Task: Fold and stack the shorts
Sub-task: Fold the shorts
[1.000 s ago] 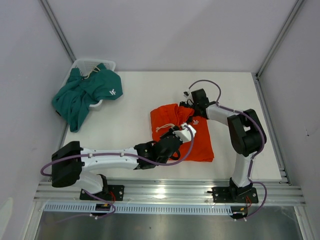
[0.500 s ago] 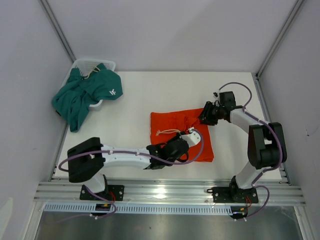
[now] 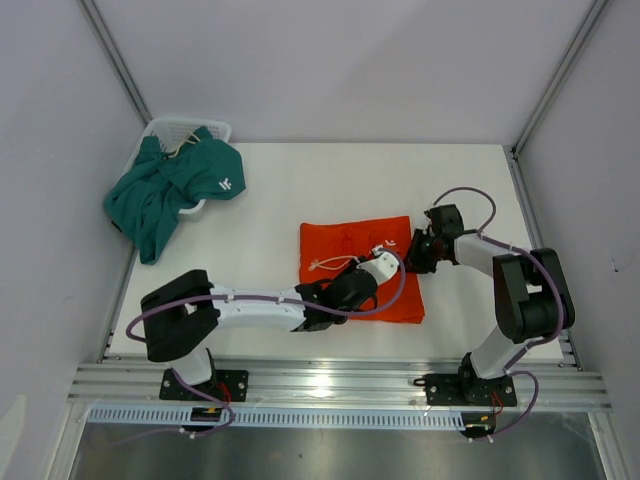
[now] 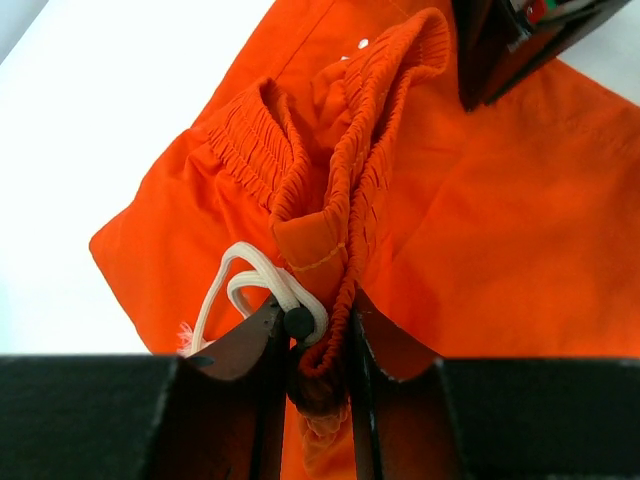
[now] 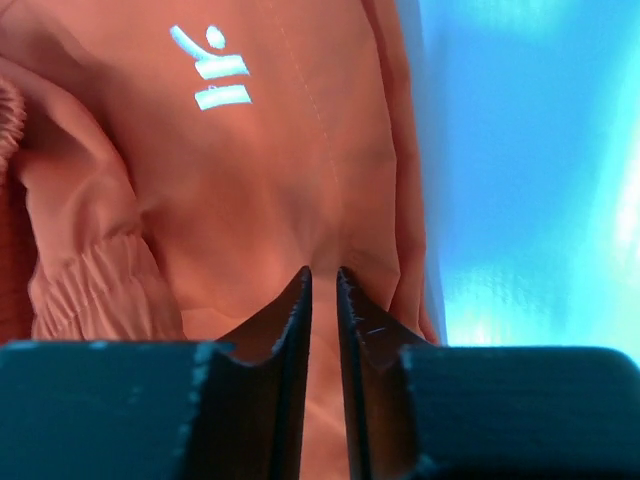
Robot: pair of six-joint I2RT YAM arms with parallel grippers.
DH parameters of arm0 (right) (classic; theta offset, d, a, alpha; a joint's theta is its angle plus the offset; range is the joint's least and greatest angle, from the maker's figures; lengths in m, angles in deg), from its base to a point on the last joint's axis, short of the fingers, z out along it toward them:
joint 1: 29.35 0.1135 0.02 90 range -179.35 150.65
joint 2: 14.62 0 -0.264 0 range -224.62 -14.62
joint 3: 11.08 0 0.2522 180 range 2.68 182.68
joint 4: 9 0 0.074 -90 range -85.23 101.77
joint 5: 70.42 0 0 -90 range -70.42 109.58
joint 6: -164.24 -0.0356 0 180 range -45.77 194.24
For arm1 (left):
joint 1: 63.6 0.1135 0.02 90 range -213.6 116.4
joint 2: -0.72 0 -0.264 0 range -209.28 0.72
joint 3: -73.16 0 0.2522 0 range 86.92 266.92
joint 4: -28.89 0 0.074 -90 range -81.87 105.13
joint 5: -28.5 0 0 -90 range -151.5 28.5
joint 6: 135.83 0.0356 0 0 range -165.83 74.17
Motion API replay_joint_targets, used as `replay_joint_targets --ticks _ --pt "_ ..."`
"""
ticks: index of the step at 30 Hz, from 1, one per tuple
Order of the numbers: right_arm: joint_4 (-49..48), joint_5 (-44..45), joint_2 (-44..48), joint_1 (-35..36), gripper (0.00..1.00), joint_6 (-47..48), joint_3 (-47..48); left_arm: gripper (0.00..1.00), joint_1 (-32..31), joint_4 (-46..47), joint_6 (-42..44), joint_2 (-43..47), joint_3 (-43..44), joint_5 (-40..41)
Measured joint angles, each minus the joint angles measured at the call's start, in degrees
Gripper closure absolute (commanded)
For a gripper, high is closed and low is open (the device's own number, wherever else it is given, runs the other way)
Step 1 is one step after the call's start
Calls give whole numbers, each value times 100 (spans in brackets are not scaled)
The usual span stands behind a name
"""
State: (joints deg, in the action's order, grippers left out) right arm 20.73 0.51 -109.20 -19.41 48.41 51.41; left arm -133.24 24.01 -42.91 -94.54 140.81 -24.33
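The orange-red shorts lie folded near the table's middle, with the white drawstring on their left part. My left gripper is shut on their elastic waistband beside the drawstring. My right gripper is shut on the shorts' right edge, near a white logo. The teal green shorts with a white logo hang over the basket at the far left.
The white mesh basket stands at the table's back left corner under the teal shorts. Grey walls and metal frame rails enclose the table. The right table edge lies close to my right arm.
The raised waistband has been lowered but is still bunched up in my left gripper above the table; the orange shorts cover about the same area as before. My right gripper swung out to the right, then came back a little to the shorts' right edge.
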Motion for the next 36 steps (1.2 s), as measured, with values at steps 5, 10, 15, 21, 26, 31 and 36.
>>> replay_joint_targets --ticks 5,10,15,21,26,31,36 --pt "-365 164 -85 507 85 -223 0 100 269 22 -2 236 -260 -39" --pt "-894 302 -284 1541 85 -686 55 100 767 -17 7 1056 -887 -31" --pt "-1167 205 -562 2302 82 -1071 260 100 966 -133 22 1843 -1172 116" --pt "-807 199 -577 2334 67 -1163 664 100 960 -138 4 2105 -1248 142" --pt "-584 205 -286 2216 62 -1145 789 100 920 -203 -48 2105 -1386 138" --pt "-684 -15 -83 1910 64 -1156 691 100 769 -201 -107 2046 -1440 142" --pt "-649 -33 -105 1764 77 -1119 675 100 649 -195 -142 1884 -1440 164"
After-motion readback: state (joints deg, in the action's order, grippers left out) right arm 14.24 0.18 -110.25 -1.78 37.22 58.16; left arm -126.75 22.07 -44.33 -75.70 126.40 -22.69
